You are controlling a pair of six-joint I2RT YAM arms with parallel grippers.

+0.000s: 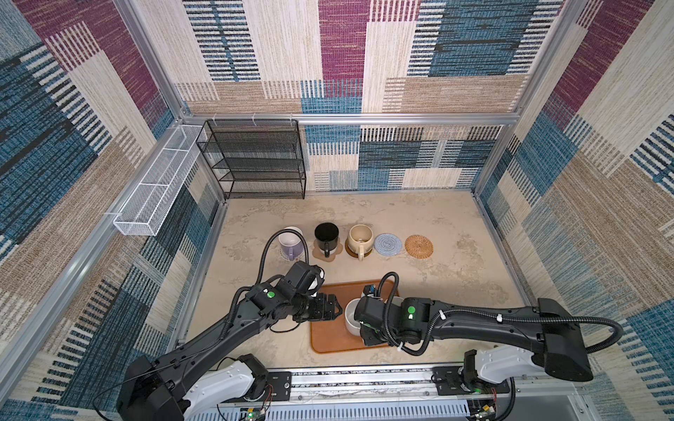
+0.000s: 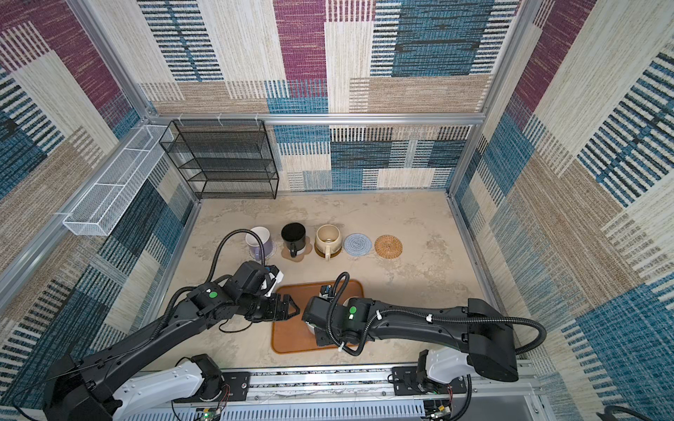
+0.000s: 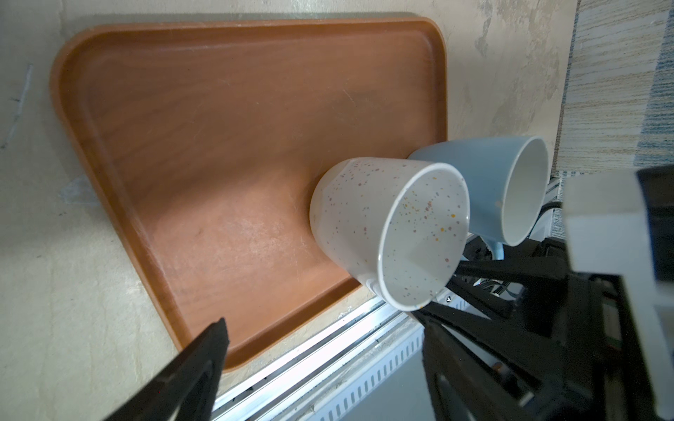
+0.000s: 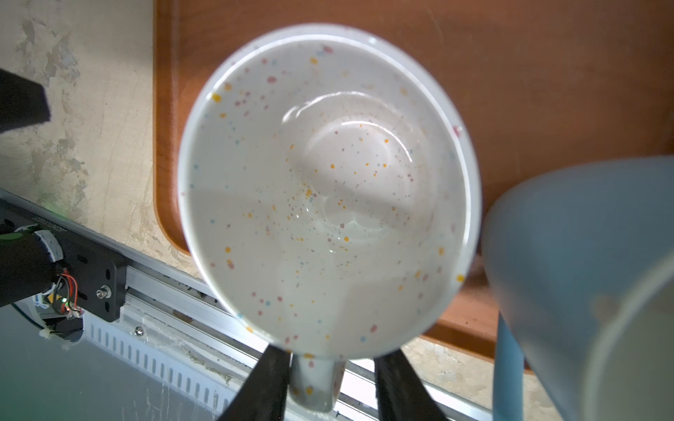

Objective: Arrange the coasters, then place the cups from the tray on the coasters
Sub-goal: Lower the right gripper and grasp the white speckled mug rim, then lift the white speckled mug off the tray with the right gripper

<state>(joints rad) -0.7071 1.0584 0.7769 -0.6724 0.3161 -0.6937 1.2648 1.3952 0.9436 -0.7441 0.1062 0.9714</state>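
Where both top views look down on the table (image 1: pixel 456 269), 5 coasters lie in 1 row running left to right: pale grey woven coaster (image 1: pixel 283 256), cork flower coaster (image 1: pixel 339 250), dark wooden disc (image 1: pixel 369 251), light blue woven coaster (image 1: pixel 388 244), golden rattan coaster (image 1: pixel 419 246). 3 mugs stand upright on the 3 leftmost, in that order: lavender mug (image 1: pixel 290 240), black mug (image 1: pixel 326 233), beige mug (image 1: pixel 359 235), each handle pointing toward the robot's base. The 2 rightmost coasters are bare. 1 tray (image 2: pixel 288 342) lies nearer the base, and the right arm covers most of the 2 mugs on it. 1 black mesh rack (image 1: pixel 255 160) and 1 white wire basket (image 1: pixel 153 189) sit at the far left, well apart from the row.

Left wrist view: 2 upright mugs on the tray, white speckled mug (image 3: pixel 350 218) and light blue mug (image 3: pixel 474 171), just beside each other; whether they touch cannot be told. Left gripper (image 3: pixel 322 324): jaws wide apart, holding nothing, over the tray's edge.

Right wrist view: white speckled mug mouth up, handle pointing toward the base rail (image 4: pixel 175 291). Right gripper (image 4: pixel 333 351): partly open, straddling that handle, 1 finger right at its side, a gap showing at the other, not clamped. The light blue mug crowds in just beside, handle pointing the same way
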